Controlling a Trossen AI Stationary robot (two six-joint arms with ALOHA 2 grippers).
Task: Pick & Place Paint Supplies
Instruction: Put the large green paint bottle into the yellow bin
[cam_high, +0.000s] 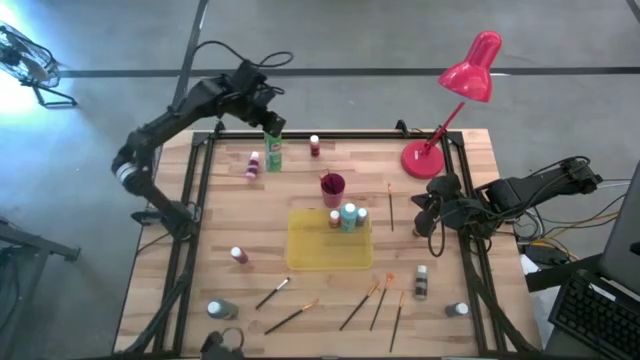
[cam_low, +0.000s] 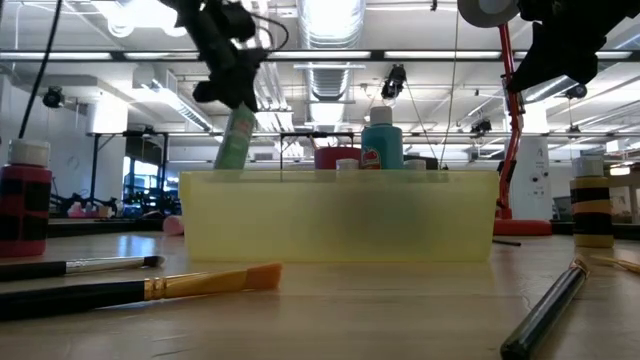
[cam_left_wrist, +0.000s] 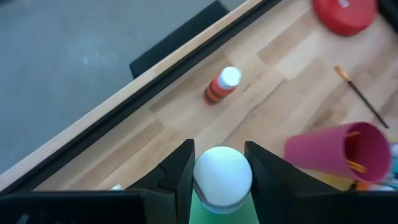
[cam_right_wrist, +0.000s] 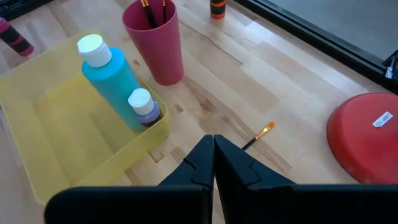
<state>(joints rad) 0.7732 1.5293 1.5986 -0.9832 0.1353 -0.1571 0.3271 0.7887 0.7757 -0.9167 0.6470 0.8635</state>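
Green bottle (cam_high: 273, 150), white-capped, held upright in the left gripper (cam_high: 271, 128) at the table's (cam_high: 455, 215) far side, left of centre; the fingers (cam_left_wrist: 177, 177) clamp either side of its cap (cam_left_wrist: 222, 176). In the low view the bottle (cam_low: 236, 138) appears raised off the wood, though its base is hidden behind the tray (cam_low: 340, 220). Beside it lie a pink bottle (cam_high: 254, 164) to the left and a small red bottle (cam_high: 315, 146) to the right. Nearer the centre stands a magenta cup (cam_high: 332, 186) holding brushes, and just in front of it the yellow tray (cam_high: 310, 250) contains a light blue bottle (cam_high: 348, 216) and a smaller bottle (cam_right_wrist: 144, 106) on each side of it, all toward its far right corner. One brush (cam_high: 390, 205) lies right of the tray; further brushes (cam_high: 375, 302) and bottles (cam_high: 421, 281) are scattered along the near edge. A red lamp (cam_high: 458, 100) stands at the far right corner. The right gripper (cam_high: 424, 203) waits over the right side of the table, near the lamp base, its fingers (cam_right_wrist: 200, 163) pressed together and holding nothing.
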